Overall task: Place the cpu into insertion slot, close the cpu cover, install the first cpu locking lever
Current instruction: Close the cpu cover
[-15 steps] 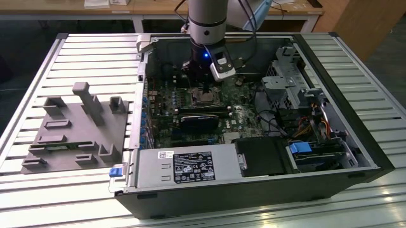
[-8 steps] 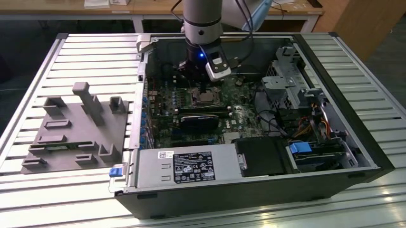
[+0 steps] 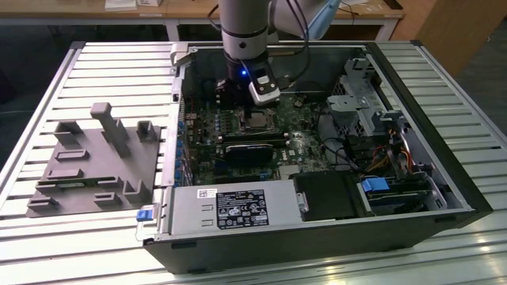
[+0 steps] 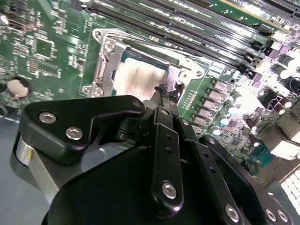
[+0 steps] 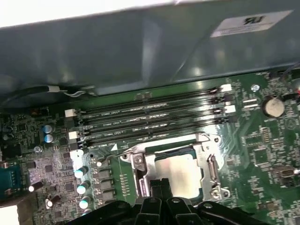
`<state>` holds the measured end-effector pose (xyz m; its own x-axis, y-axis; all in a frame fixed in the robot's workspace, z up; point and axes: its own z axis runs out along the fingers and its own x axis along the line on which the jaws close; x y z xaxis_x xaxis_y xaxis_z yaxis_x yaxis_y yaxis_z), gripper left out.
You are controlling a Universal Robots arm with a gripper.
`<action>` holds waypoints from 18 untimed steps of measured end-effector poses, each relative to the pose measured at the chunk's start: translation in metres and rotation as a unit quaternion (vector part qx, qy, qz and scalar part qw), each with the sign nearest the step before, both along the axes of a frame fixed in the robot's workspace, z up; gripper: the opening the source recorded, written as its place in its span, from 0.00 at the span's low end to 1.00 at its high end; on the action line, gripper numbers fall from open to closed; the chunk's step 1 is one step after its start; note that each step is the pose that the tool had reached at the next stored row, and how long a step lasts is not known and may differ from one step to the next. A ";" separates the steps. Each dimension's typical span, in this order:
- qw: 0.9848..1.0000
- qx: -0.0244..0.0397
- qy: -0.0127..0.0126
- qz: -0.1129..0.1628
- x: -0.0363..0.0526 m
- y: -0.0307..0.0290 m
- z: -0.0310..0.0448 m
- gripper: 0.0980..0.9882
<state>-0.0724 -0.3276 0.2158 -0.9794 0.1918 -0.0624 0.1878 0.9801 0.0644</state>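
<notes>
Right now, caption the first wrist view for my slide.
Gripper close over the cpu, which lies framed by the closed cover.

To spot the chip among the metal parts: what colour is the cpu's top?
Dull silver-grey. The cpu shows best in the first wrist view.

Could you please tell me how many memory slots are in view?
4 memory slots, side by side between the case wall and the cpu cover: one nearest the wall, two in the middle, one nearest the cover. None seems hidden.

Upright arm (image 3: 244,29), claw (image 4: 165,92) closed, downward
</notes>
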 end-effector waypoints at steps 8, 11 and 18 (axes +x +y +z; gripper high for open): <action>1.000 0.000 0.000 0.000 -0.0064 0.0000 -0.0097 0.00; 1.000 0.000 0.000 0.000 -0.0078 0.0000 -0.0133 0.00; 1.000 0.000 0.000 0.000 -0.0081 0.0000 -0.0165 0.00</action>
